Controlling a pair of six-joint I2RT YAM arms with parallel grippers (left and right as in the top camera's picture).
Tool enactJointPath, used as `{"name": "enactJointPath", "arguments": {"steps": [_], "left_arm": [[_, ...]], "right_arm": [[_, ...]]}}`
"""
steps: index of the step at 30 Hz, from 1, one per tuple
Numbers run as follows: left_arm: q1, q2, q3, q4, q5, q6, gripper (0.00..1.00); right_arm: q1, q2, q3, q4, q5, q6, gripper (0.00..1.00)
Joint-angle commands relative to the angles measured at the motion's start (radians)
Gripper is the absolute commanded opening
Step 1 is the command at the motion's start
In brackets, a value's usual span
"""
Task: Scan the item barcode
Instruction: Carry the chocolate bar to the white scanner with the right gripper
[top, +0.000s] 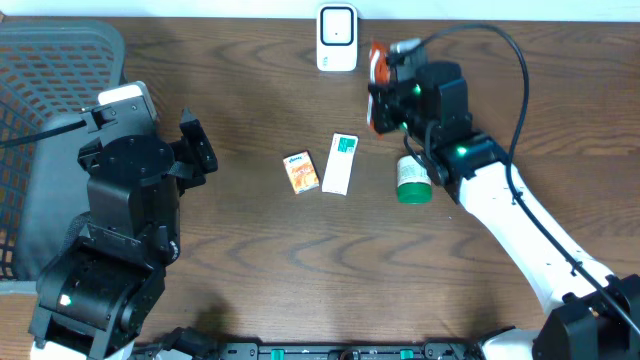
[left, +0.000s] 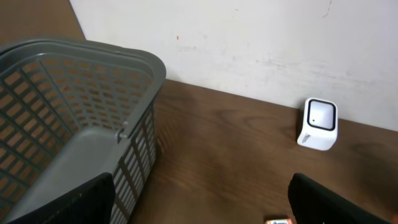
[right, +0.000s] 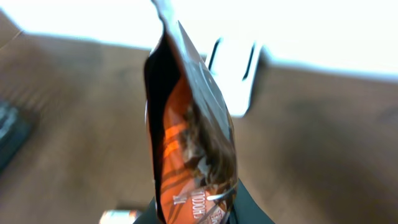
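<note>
The pouch (right: 193, 143) is orange and dark brown.

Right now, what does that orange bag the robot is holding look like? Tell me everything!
The snack pouch is shiny and foil-like, orange with dark brown stripes and white lettering too blurred to read. It looks crinkled and shows edge-on in the right wrist view. Only the right arm's jaws touch it, shut on its lower end, and it sticks straight out from them, off the table, close to the white barcode scanner.
</note>
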Motion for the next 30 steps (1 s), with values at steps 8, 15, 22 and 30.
{"name": "enactJointPath", "arguments": {"steps": [8,15,22,30], "left_arm": [[0.002,-0.004,-0.01,0.0,-0.01,-0.005,0.89],[0.002,-0.004,-0.01,0.0,-0.01,-0.005,0.89],[0.002,-0.004,-0.01,0.0,-0.01,-0.005,0.89],[0.002,-0.004,-0.01,0.0,-0.01,-0.005,0.89]], "right_arm": [[0.031,0.343,0.325,-0.013,0.371,-0.293,0.04],[0.09,0.578,0.627,-0.03,0.632,-0.599,0.03],[0.13,0.767,0.777,0.156,0.815,-0.972,0.02],[0.169,0.934,0.822,0.414,0.827,-1.337,0.05]]}}
